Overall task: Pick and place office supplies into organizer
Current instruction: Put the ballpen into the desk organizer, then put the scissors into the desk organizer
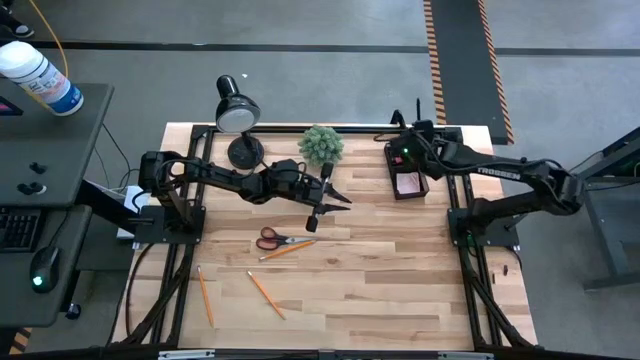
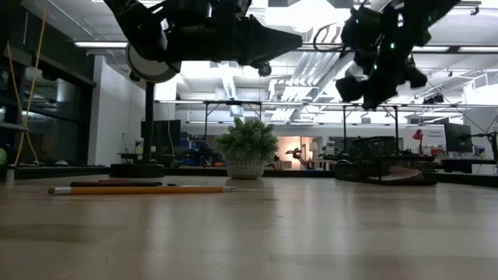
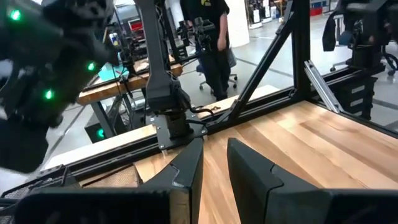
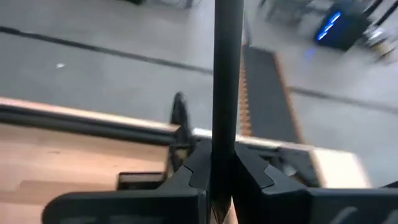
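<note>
- The right gripper is pinched tight on a thin black pen, up over the black mesh organizer at the table's back edge. If it lets go off-centre, the pen could miss the cup.
- The left gripper hangs mid-table, slightly apart and, I think, empty.
- Red-handled scissors and orange pencils lie waiting on the table.

Plant, lamp crowd table's far edge; centre open.

Wood table, black mesh, dark matt arms

The table is pale, smooth planked wood; the organizer looks like black wire mesh; 3 pencils show orange paint; the lamp shade has a satin sheen.
</note>
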